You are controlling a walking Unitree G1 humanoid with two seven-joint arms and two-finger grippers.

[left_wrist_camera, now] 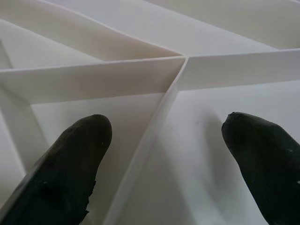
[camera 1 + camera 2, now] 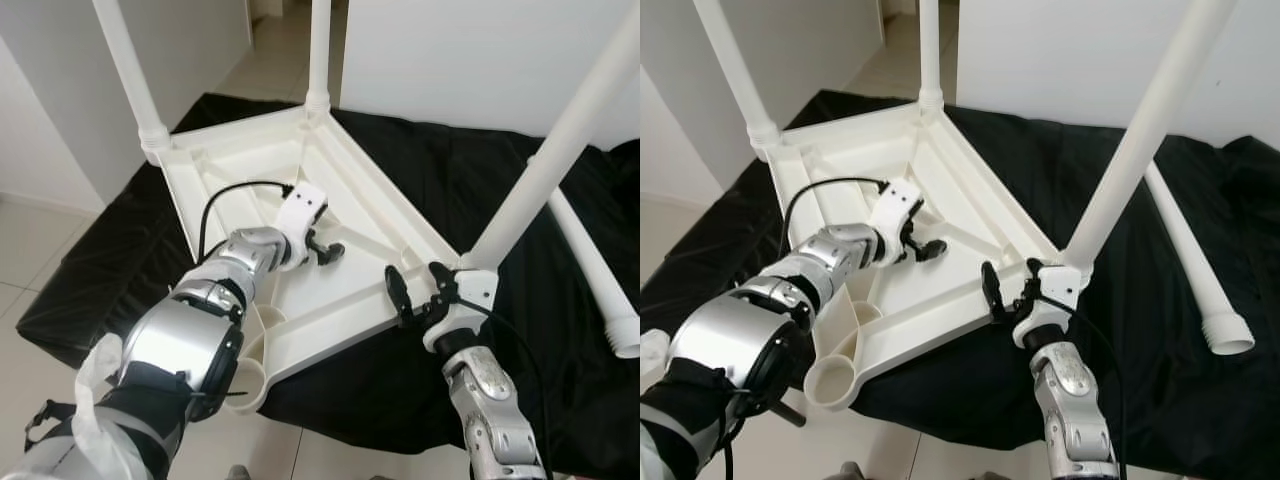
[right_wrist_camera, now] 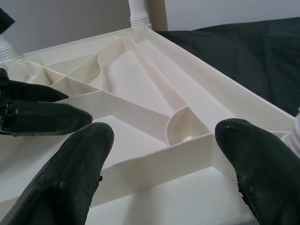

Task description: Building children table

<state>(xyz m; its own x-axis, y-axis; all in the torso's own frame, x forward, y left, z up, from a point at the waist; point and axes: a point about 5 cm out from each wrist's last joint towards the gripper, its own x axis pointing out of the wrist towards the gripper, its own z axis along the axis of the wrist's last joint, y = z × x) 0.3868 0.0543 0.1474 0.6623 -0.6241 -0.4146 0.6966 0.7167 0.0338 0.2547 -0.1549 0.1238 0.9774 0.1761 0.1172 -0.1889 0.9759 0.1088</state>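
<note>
I noted a black cloth (image 2: 520,180) under everything and one loose leg (image 2: 1188,258) lying at right of frame. The white table (image 2: 350,290) sat upside down at centre, three legs fitted, near socket (image 2: 832,380) empty. Left gripper (image 2: 325,250) hovered spread over the ribs; right gripper (image 2: 418,290), fingers also spread, at the near-right edge.

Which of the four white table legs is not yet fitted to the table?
The leg lying flat on the black cloth at the robot's far right. The other three stand upright in corner sockets of the upturned tabletop.
</note>
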